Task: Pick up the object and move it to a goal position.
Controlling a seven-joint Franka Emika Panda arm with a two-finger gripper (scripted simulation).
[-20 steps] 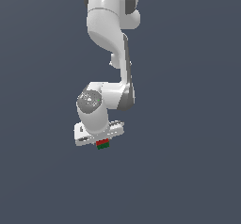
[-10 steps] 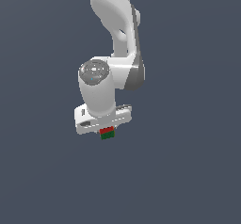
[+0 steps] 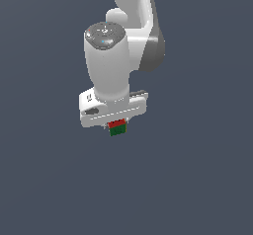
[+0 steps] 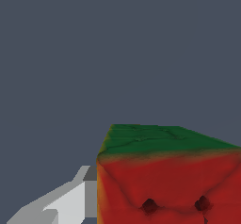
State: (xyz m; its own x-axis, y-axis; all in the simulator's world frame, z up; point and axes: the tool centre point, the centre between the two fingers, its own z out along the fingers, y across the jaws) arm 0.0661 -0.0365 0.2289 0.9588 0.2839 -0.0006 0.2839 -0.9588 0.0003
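The object is a tiny cube (image 3: 117,128), red on top with a green bottom band. It sits between the fingers of my gripper (image 3: 117,126), just under the white hand in the exterior view. The fingers are mostly hidden by the hand. In the wrist view the cube (image 4: 164,180) fills the near corner, red with dark specks and a green band, pressed against one white fingertip (image 4: 70,202). The gripper is shut on the cube and holds it in the air.
The white arm (image 3: 129,36) rises from the hand toward the top of the exterior view. Around it is only a plain dark grey background, with no surface or other object showing.
The arm with the cube has moved toward the camera and looks larger now. The hand has shifted slightly to the exterior view's right. The cube stays held.
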